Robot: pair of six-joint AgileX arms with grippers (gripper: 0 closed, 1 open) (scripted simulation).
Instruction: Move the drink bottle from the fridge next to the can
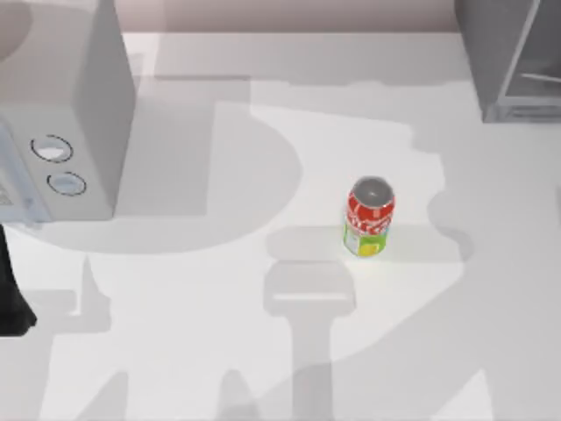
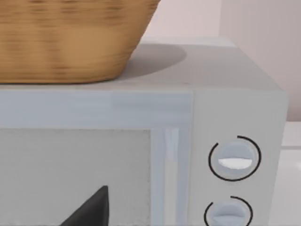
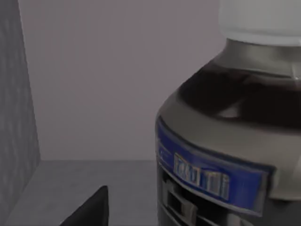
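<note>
The drink bottle (image 3: 225, 136) is seen upright, close before the right end effector (image 3: 87, 209), whose opening cannot be told.

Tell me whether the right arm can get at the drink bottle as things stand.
Probably yes. The right wrist view looks into the fridge, with the drink bottle standing upright close ahead and one dark fingertip low beside it. Nothing stands between them, though whether the fingers already flank the bottle cannot be told.

White table (image 1: 219, 351) had the can (image 1: 369, 217) standing upright around the middle, the white box with two dials (image 1: 57, 132) far left, and the fridge (image 1: 513, 57) back right.
</note>
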